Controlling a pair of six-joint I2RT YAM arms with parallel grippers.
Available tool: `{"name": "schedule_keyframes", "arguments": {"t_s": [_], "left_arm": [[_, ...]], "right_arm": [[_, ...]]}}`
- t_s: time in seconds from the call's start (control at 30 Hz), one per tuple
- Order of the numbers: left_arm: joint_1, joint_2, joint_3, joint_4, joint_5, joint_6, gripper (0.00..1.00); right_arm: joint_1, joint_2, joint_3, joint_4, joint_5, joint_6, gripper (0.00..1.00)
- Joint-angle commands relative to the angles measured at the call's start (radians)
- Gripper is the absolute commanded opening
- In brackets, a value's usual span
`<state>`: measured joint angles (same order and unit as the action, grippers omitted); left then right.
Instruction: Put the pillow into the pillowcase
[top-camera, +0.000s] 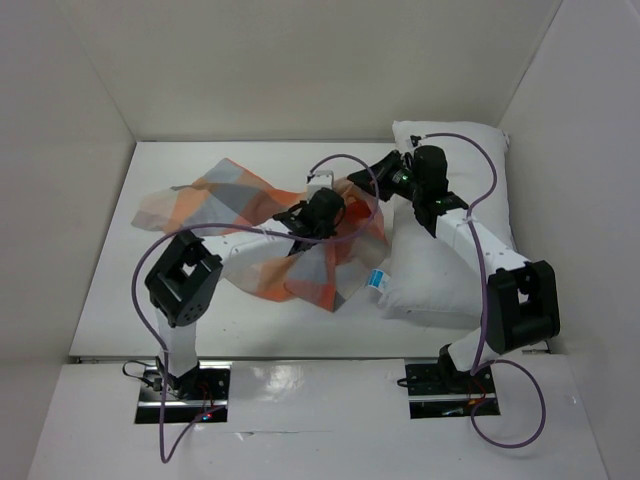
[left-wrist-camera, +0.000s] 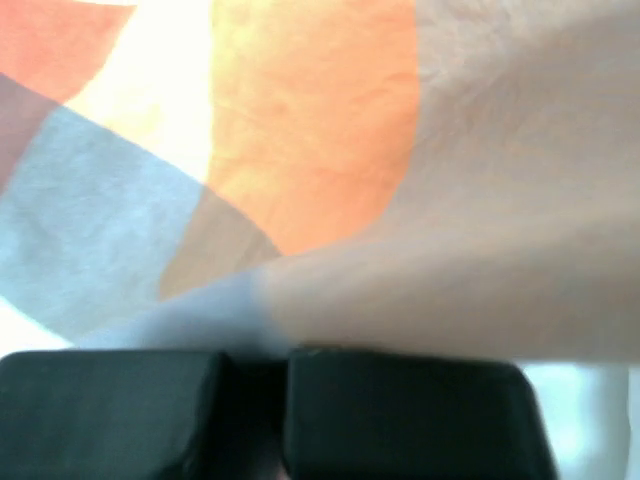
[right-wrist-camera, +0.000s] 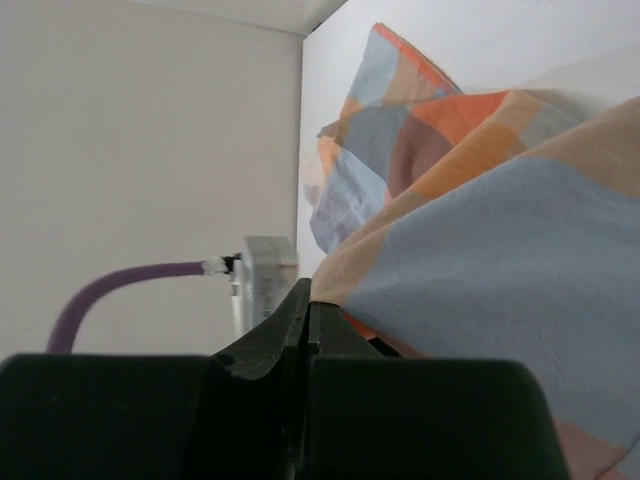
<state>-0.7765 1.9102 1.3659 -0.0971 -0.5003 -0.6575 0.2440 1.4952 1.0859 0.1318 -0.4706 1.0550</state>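
Note:
The checked pillowcase (top-camera: 250, 225) lies crumpled across the middle of the table. Its right part is lifted beside the left edge of the white pillow (top-camera: 455, 270), which lies along the right wall with its blue label (top-camera: 377, 280) showing. My left gripper (top-camera: 322, 212) sits in the raised cloth. In the left wrist view the pillowcase (left-wrist-camera: 330, 180) fills the frame and runs down into the left gripper (left-wrist-camera: 255, 355), whose jaws are together. My right gripper (top-camera: 358, 185) is shut on a hem of the pillowcase (right-wrist-camera: 480, 260), pinched at the right gripper (right-wrist-camera: 309, 300) tips.
White walls (top-camera: 80, 120) box in the table (top-camera: 150, 300) on three sides. Purple cables (top-camera: 345, 160) loop above both arms. The left wrist's camera plug (right-wrist-camera: 266, 275) hangs close beside the right gripper's tips.

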Motion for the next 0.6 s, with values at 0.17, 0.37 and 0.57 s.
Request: {"name": "schedule_keyframes", "arguments": {"t_s": [0.17,0.37,0.57], "left_arm": [[0.166,-0.235,0.122,-0.326,0.656,0.243,0.0],[0.327,-0.315,0.162,-0.375,1.16,0.242,0.0],[0.372,-0.304,0.136,-0.375,1.284,0.242,0.0]], "right_arm": [[-0.012,-0.026,0.075,-0.157,0.101,-0.194,0.01],[-0.012,-0.039,0.097,-0.256,0.121,-0.322,0.25],[-0.012,-0.127,0.097,-0.372,0.142,-0.444,0.5]]}}
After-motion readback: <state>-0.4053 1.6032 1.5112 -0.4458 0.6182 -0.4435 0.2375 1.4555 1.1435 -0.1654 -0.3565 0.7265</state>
